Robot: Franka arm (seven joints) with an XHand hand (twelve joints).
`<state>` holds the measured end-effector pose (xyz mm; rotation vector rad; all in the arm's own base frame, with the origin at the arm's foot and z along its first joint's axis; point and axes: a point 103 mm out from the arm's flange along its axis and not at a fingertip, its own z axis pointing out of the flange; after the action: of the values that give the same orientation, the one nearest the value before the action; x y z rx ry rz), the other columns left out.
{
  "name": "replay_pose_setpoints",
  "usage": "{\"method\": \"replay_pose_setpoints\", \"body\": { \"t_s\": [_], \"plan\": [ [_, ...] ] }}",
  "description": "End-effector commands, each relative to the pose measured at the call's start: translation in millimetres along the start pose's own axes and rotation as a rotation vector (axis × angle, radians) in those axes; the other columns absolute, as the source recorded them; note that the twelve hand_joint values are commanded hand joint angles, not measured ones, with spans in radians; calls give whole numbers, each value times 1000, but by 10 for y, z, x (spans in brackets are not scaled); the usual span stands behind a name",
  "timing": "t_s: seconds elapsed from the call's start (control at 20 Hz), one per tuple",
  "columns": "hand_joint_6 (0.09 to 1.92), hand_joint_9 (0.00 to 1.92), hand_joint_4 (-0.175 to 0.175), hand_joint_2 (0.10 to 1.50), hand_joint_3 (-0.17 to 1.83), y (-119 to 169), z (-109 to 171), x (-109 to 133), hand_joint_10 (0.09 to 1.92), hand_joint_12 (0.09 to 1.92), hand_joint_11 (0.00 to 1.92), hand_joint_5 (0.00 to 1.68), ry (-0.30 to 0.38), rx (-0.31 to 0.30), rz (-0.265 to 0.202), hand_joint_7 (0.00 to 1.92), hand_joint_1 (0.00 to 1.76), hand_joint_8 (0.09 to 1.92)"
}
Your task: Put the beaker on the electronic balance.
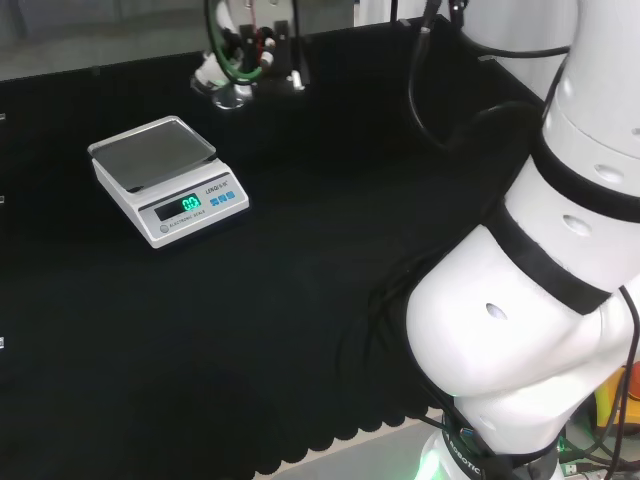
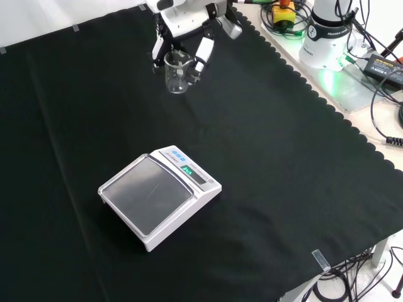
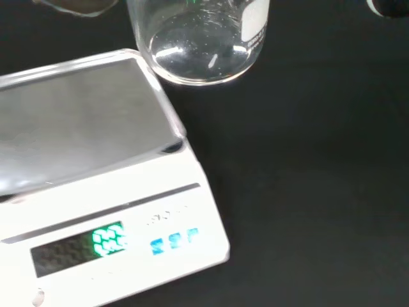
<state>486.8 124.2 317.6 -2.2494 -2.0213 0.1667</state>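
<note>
Front view — the hand (image 2: 189,28), fingers curled round the upright, empty-looking beaker (image 2: 177,73), held it clear of the black counter (image 2: 296,157) near the view's top, the electronic balance (image 2: 159,195) lying well apart below it — pan bare, display lit.

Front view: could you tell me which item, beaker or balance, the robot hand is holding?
The clear beaker: fingers of the robot hand curl round it, while the white balance sits untouched, apart on the cloth.
</note>
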Motion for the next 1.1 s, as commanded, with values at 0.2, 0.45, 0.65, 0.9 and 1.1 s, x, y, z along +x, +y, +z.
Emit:
{"method": "replay_pose_setpoints", "body": {
  "t_s": [0.2, 0.45, 0.65, 0.9, 1.1],
  "plan": [
    [452, 1863, -144, 985, -6, 641, 181, 974, 87, 727, 1530, 1323, -22, 54, -158, 1729, 1198, 171],
    [452, 1863, -143, 985, -7, 955, 352, 1269, 87, 727, 1527, 1323, -53, 109, -234, 1730, 1198, 170],
    [451, 1862, -143, 985, -7, 1118, 468, 1349, 87, 728, 1526, 1324, -50, 131, -262, 1730, 1198, 169],
    [451, 1863, -142, 985, -8, 1313, 616, 1304, 87, 728, 1525, 1324, -27, 149, -263, 1731, 1198, 168],
    [450, 1863, -142, 985, -8, 1414, 792, 1167, 87, 729, 1523, 1324, 5, 157, -243, 1732, 1198, 167]
  ]
}}
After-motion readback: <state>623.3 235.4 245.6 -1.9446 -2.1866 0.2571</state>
